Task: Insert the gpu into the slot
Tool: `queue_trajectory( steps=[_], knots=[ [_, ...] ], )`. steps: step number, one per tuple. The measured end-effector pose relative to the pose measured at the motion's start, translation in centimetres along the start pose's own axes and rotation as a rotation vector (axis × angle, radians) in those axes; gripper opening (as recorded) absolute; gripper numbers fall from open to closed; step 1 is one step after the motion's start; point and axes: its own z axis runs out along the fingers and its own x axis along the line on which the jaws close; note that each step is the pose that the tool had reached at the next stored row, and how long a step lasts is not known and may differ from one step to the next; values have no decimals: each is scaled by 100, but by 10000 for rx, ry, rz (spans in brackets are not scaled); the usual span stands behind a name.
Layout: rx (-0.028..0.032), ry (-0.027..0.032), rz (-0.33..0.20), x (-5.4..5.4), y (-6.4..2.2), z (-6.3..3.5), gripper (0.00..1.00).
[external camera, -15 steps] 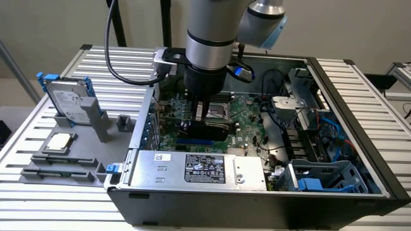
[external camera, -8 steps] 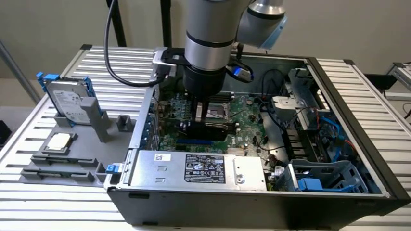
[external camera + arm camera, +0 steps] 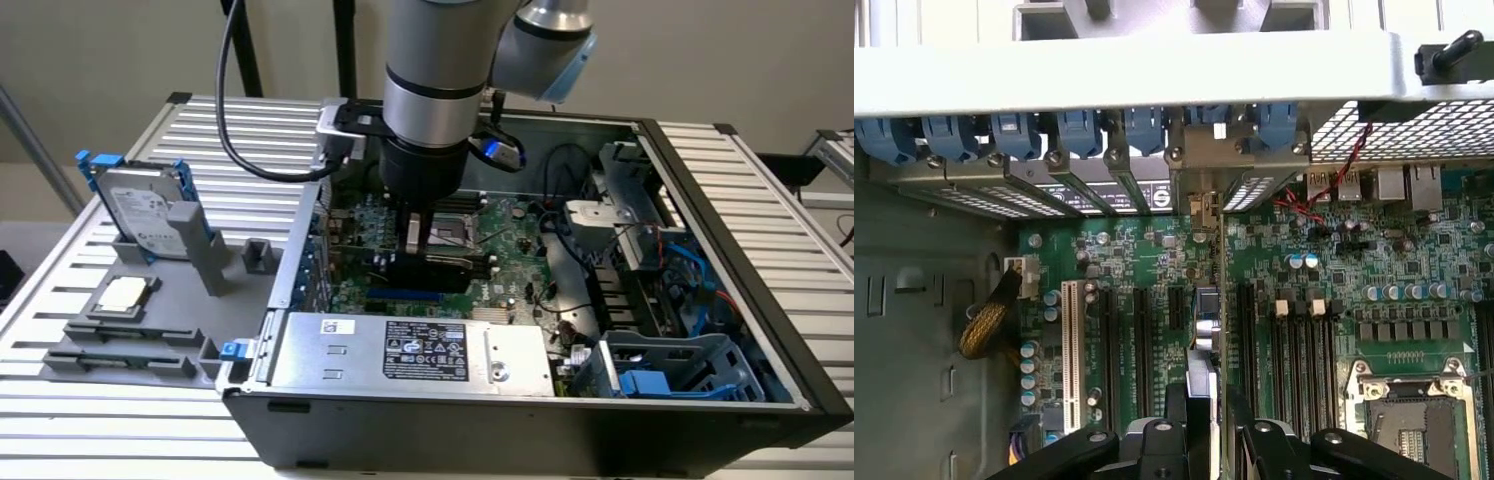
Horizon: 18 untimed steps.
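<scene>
On the exterior view's left we see a hard drive [image 3: 140, 208] upright in its grey stand and a processor chip [image 3: 123, 293] lying in a holder on the grey plate [image 3: 80, 420], both well apart from the work. In the middle, the arm reaches down into the open computer case [image 3: 534, 440]. Its gripper [image 3: 424, 245] is clamped on the gpu [image 3: 441, 272], holding the black-covered card on edge over the motherboard [image 3: 514, 225], behind the silver power supply [image 3: 414, 350]. The slot [image 3: 400, 296] shows as a bright-blue strip right under the card's lower edge; we cannot tell whether the two touch or whether the card has entered at all. The wrist view looks along the card's thin edge, where the fingers [image 3: 1154, 448] press it from both sides. Its far end points toward the row of blue clips [image 3: 1079, 130] at the rear wall, and the black memory slots [image 3: 1294, 350] run parallel just beside it. On the exterior view's right, loose cables [image 3: 674, 260] and a blue drive cage [image 3: 667, 365] lie apart from the arm. We judge the danger to be misalignment: a slight tilt or sideways offset could set the card's edge on the slot's rim or the board beside it. Downward force would then bend the board or make the card slip in the grip, and the end bracket could catch on the rear frame.
</scene>
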Motion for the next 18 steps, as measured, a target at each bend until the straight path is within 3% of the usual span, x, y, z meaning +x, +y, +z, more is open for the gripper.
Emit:
queue_trajectory(
  steps=[18],
  knots=[
    [0, 11, -192, -17, 12, 19, 26]
  ],
)
